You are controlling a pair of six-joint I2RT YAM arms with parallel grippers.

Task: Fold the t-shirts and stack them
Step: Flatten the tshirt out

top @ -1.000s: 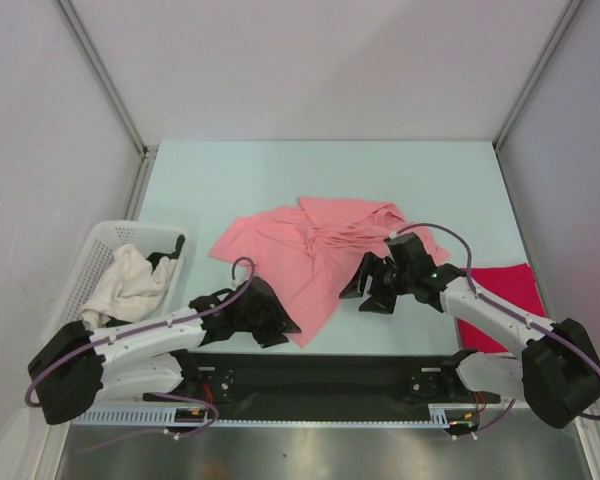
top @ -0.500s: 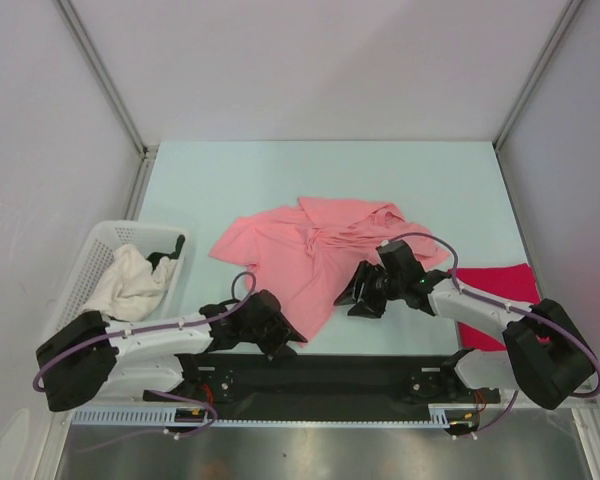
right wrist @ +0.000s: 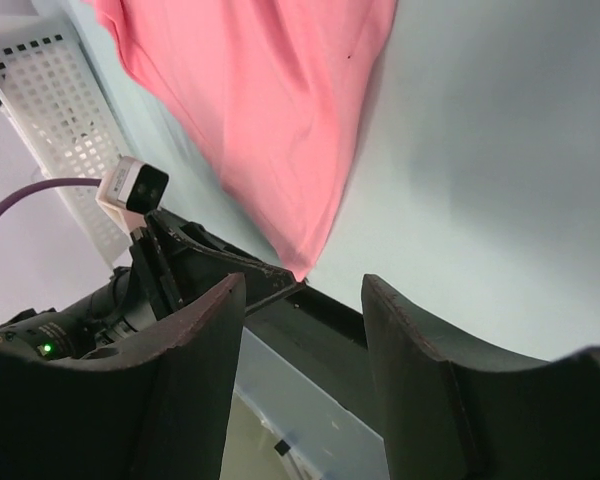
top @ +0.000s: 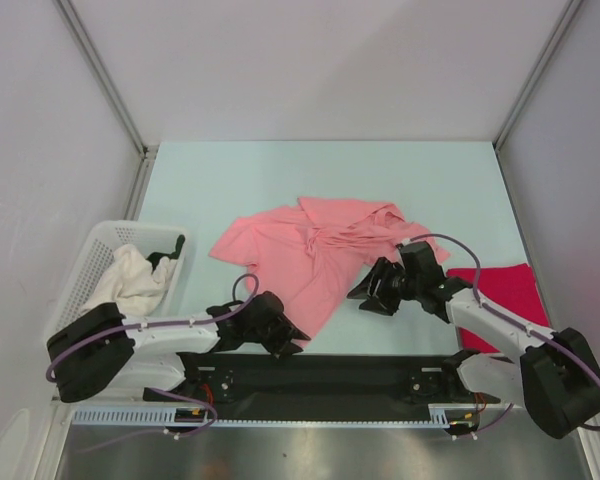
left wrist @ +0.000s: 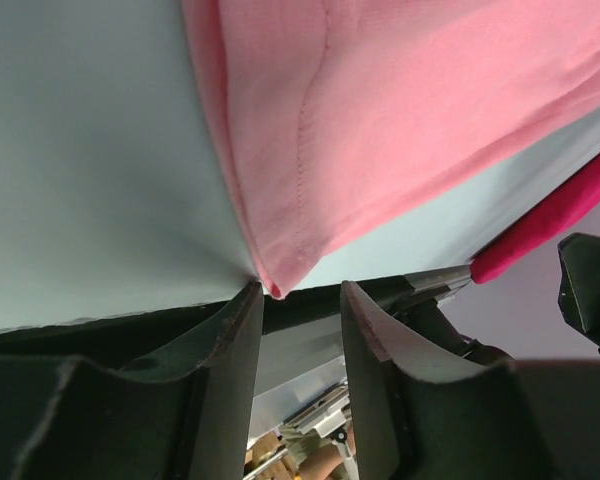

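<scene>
**Left end effector** (top: 285, 338): positioned low at the near edge of the pale blue-green bench (top: 230, 180). In the left wrist view its two black fingers (left wrist: 230, 350) stand partly apart. The near corner of the light salmon-pink cloth t-shirt (top: 310, 255) lies right at the mouth of the gap, against the tip of one finger. The corner is not clamped, and nothing is held.

**Right end effector** (top: 363, 297): positioned low over the bench, just beside the right-hand hem of the light salmon-pink cloth t-shirt. In the right wrist view its fingers (right wrist: 195, 380) stand well apart, with the left end effector's tip and the bench's dark front edge seen between them. Nothing is held.

**Deep magenta-red cloth t-shirt** (top: 505, 290): lies flat as a compact rectangle at the right side of the bench, to the right of the pink one. The right arm crosses its near-left part.

**White plastic lattice basket** (top: 95, 245): sits off the left edge of the bench. It contains a crumpled cream-white cloth (top: 130, 280) and a small black item (top: 167, 258) that is too small to identify.

**Light salmon-pink cloth t-shirt, main body:** lies spread open at the centre of the bench, unfolded. It is bunched into creases around the collar area. One sleeve points left and the other points right.
</scene>
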